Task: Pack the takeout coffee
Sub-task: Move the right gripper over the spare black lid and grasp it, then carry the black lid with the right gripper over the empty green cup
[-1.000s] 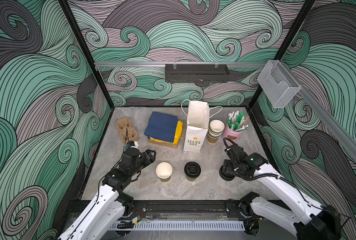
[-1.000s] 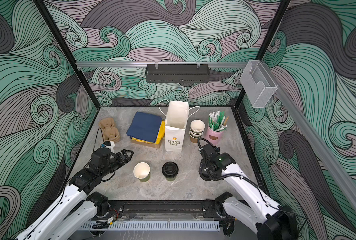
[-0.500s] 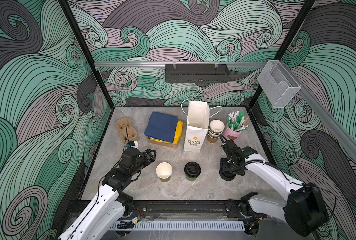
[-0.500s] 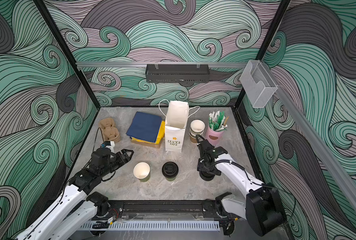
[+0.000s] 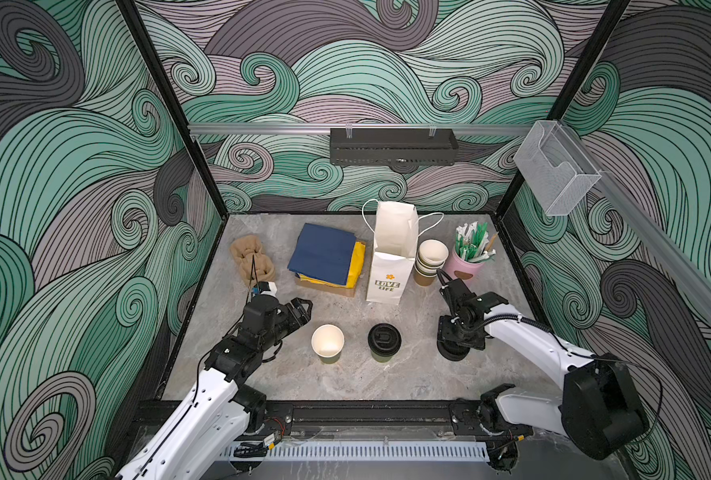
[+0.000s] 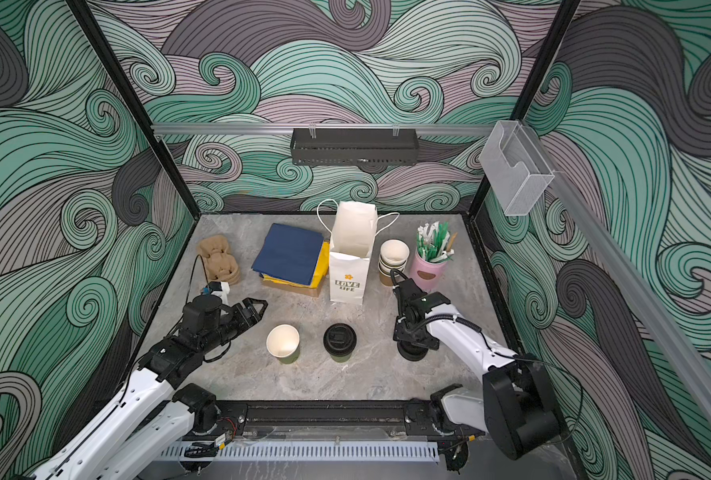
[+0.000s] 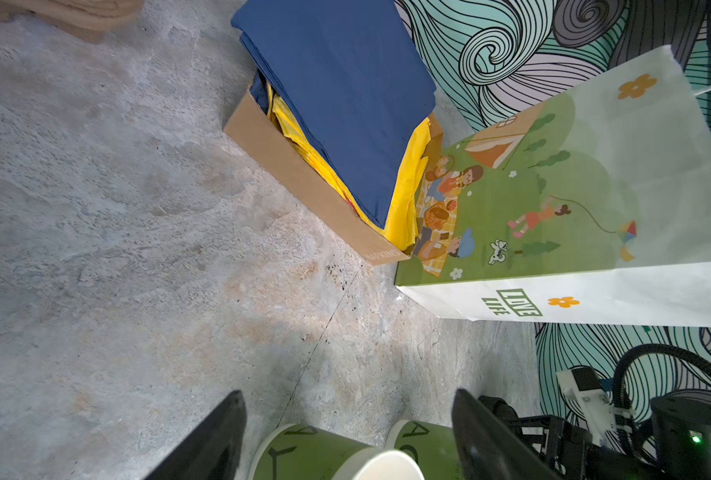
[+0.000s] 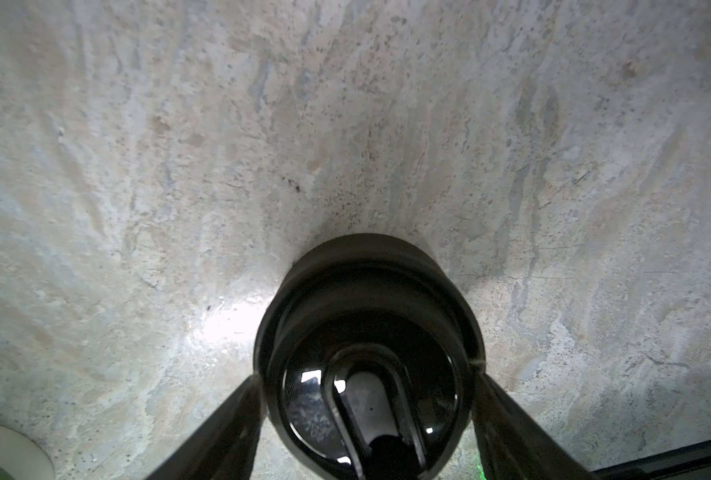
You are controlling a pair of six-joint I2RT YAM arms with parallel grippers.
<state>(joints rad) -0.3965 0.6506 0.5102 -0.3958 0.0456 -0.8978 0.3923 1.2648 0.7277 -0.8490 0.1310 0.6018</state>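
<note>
The capped cup point(image 5: 384, 340), a small olive-green paper cup under a round black plastic sip lid, stands upright near the front of the grey stone-look tabletop point(image 5: 345, 386), about midway across. Just beside it but not touching stands the open cup point(image 5: 327, 340), a like paper cup with a cream inside and no lid. Neither is packed yet. The paper bag point(image 5: 391, 257), tall, white and printed "LOVE LIFE", stands open behind them.

The step in hand looks like fetching a cap for the open cup. On the other side of the capped cup, well clear of it, the right gripper point(image 8: 365, 372) points down over the loose lid point(image 8: 370, 291), a round black plastic sip lid. Its fingers point(image 8: 237, 415) meet the rim on opposite sides, so the jaws appear closed on it. Whether more lids sit under it I cannot tell.

The left gripper point(image 5: 300, 309) hovers beside the open cup with its jaws wide and nothing between them.

To do this well, the right arm should lift straight up and keep the lid level, so that anything nested beneath drops free. It should then centre the lid over the open rim before pressing evenly. The left gripper could steady the cup's wall, but lightly, because thin paper probably buckles under a hard squeeze.
</note>
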